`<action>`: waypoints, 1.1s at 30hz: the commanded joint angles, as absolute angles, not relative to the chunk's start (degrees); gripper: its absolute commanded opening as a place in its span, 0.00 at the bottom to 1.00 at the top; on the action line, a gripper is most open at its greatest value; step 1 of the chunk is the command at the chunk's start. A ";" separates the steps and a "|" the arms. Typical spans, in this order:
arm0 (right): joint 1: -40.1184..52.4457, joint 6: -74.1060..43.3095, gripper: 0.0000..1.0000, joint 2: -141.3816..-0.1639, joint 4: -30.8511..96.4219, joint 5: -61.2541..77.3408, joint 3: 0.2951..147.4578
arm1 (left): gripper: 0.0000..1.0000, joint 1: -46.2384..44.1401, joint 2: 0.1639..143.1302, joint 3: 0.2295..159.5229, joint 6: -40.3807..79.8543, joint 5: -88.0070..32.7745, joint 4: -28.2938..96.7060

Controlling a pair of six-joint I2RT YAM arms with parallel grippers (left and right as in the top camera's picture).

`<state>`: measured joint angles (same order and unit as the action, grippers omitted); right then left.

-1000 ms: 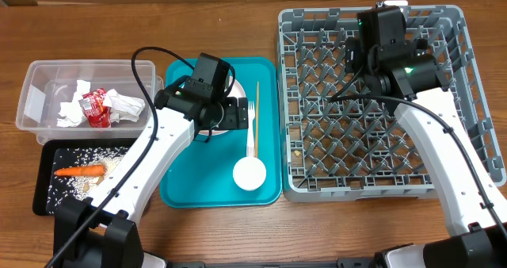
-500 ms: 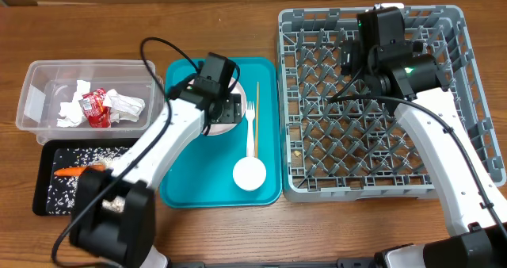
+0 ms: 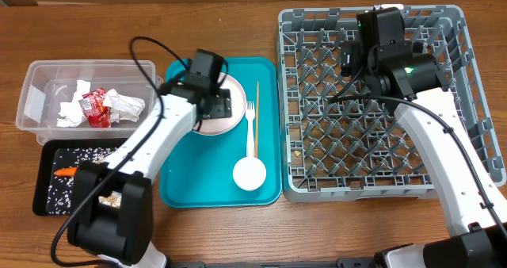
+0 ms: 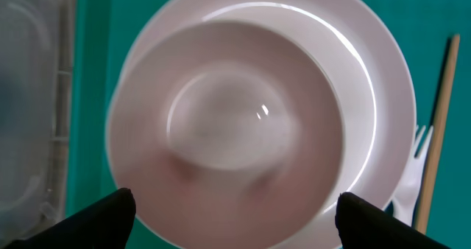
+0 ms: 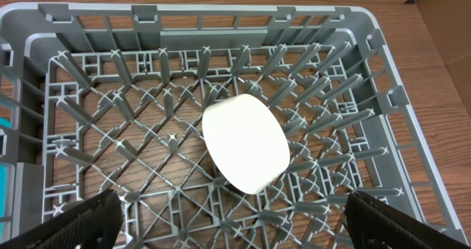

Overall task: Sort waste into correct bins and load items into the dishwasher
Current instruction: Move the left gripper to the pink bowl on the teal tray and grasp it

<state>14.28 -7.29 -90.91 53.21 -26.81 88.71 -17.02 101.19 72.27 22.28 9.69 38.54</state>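
Left gripper (image 4: 237, 218) is hovering over the bowl (image 4: 228, 124), jaws spread.
It is likely spreading wide to clear the bowl's rim and lift it off the plate (image 4: 368, 79). The right gripper (image 5: 235, 219), also apart and empty, is hanging above the rack (image 5: 206, 13).

Left gripper (image 4: 235, 223) is hanging over a bowl (image 4: 224, 124), jaws spread wide, fingertips (image 4: 110, 216) showing at both bottom corners and touching nothing. The bowl, blurred, is sitting on a pink plate (image 4: 372, 79). The plate is resting on a teal tray (image 4: 110, 20). Fork (image 4: 412, 175) and stick (image 4: 439, 124) are lying just right of the plate. A clear tub (image 4: 29, 94) is showing at the left edge.
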 commanded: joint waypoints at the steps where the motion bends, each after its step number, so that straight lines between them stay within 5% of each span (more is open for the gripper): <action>1: 14.26 -7.75 1.00 -89.52 53.28 -26.65 88.77 | 0.88 -14.24 99.26 73.80 22.09 9.08 38.22; 22: 14.26 -7.75 1.00 -89.52 53.28 -24.95 88.77 | 0.87 -11.51 109.34 73.52 22.33 6.55 37.74; 25: 14.24 -7.75 1.00 -89.52 53.28 -24.95 88.77 | 0.73 -11.53 109.16 73.65 22.31 6.37 37.47; 28: 14.22 -7.75 1.00 -89.52 53.28 -24.95 88.77 | 0.44 -11.53 108.01 74.83 22.26 6.39 37.69; 33: 14.15 -7.75 1.00 -89.52 53.28 -24.95 88.77 | 0.33 -11.53 105.01 78.19 22.26 6.33 39.77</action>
<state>14.28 -7.31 -90.91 53.56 -25.28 88.71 -11.51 109.27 74.63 22.17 6.66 39.09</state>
